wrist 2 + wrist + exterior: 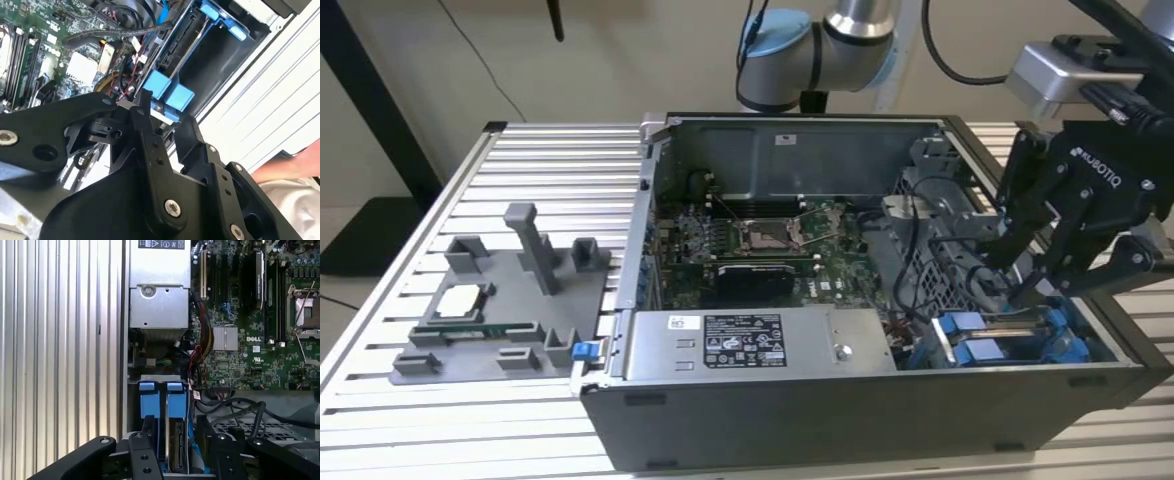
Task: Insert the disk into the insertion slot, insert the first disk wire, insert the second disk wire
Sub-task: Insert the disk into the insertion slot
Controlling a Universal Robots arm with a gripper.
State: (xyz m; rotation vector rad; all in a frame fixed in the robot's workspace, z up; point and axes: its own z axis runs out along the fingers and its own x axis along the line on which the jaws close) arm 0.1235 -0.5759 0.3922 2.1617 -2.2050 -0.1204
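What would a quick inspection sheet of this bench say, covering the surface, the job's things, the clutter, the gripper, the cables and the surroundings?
Surface: slatted metal table, carrying an open computer case.
Job's things: the disk in its blue carrier stands in the insertion slot; how deep it sits cannot be told.
Clutter: grey fixture holding small parts on the table; power-supply box inside the case.
Gripper: the gripper is right over the disk.
Cables: black cables loop beside the slot.
Surroundings: plain wall; what looks like a person's arm beside the table.
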